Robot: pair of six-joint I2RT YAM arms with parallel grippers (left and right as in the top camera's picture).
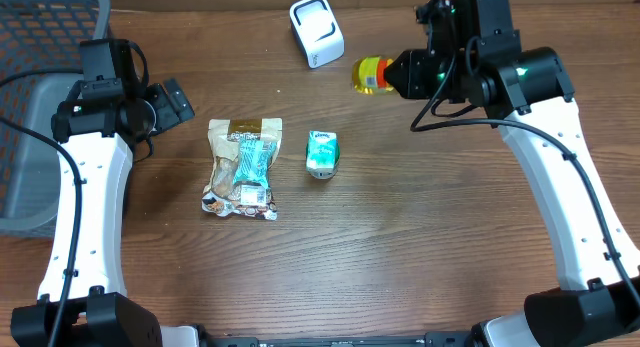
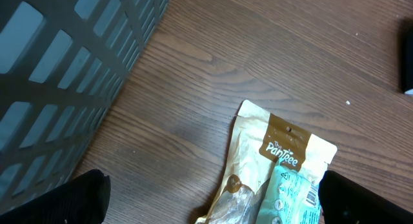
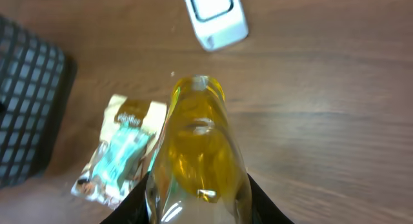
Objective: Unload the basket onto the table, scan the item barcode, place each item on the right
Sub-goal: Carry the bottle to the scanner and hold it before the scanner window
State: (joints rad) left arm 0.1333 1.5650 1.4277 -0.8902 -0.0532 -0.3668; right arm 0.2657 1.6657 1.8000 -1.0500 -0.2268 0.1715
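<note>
Jaws of R gripper are clamped on the bottle, yellow, held sideways in upper right of overhead frame w/ its free end pointing left toward the white scanner; near it, not touching. L gripper sits upper left, jaws wide apart, nothing btwn them, just right of the basket. Snack bag and small green-white pack lie flat mid-table, side by side, apart. R wrist view: bottle fills centre, scanner at top.
</note>
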